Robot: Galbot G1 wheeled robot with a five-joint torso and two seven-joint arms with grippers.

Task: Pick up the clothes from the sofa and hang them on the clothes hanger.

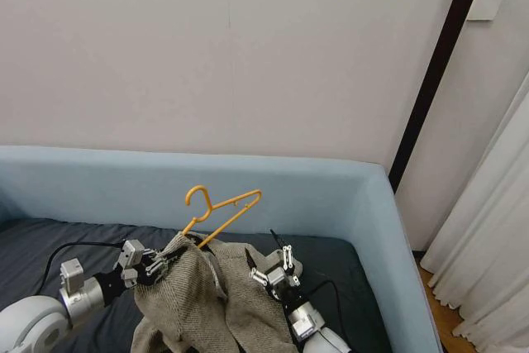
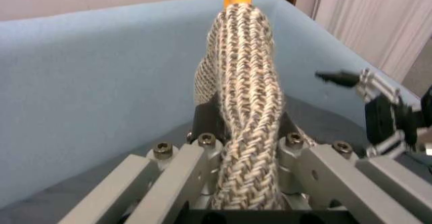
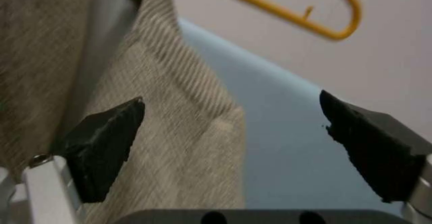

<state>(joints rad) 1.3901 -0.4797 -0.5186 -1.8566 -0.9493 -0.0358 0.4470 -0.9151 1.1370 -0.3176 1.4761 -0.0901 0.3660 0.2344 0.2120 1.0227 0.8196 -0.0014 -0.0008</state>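
The left claw is clamping a fold of the knitted sweater and holding it raised over the sofa seat, near the backrest. The orange hanger is poking out of the top of the fabric, hook upward. One hanger arm seems to be sitting inside the garment, though folds are hiding it. The right claw is hovering just beside the sweater, fingers spread wide, gripping nothing. The threading step is looking half done. The next move is calling for the right claw to catch the loose side and draw it over the bare hanger arm.
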